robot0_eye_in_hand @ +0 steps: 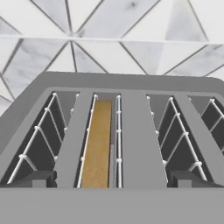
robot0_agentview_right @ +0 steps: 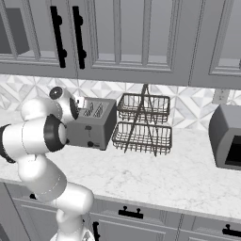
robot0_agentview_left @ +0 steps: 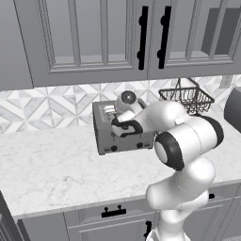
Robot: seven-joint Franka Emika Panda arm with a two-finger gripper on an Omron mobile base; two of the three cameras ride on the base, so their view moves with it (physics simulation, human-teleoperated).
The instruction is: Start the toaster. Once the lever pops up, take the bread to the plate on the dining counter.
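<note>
Toaster (robot0_agentview_left: 120, 128) sits mid-counter near the backsplash, wire basket (robot0_agentview_left: 186, 98) to its right. Bread (robot0_eye_in_hand: 97, 144) is edge-on in the 2nd slot from left. Gripper (robot0_eye_in_hand: 112, 181) hovers just above the slots, jaws spread wide, holding nothing. Risk: tips straddle the wrong slot wall & jam on the wire guides. Hand view shows the bread; base views show toaster front w/ levers & knobs.

My left base camera sits behind my arm, looking forward and down at the toaster (robot0_agentview_left: 123, 127) from its front-left; my right base camera takes the same toaster (robot0_agentview_right: 92, 123) from the right. Both stand well back and share the counter (robot0_agentview_left: 56, 164), backsplash and wire basket (robot0_agentview_right: 143, 123). My hand camera looks steeply down, close over the toaster slots (robot0_eye_in_hand: 118, 140).
</note>
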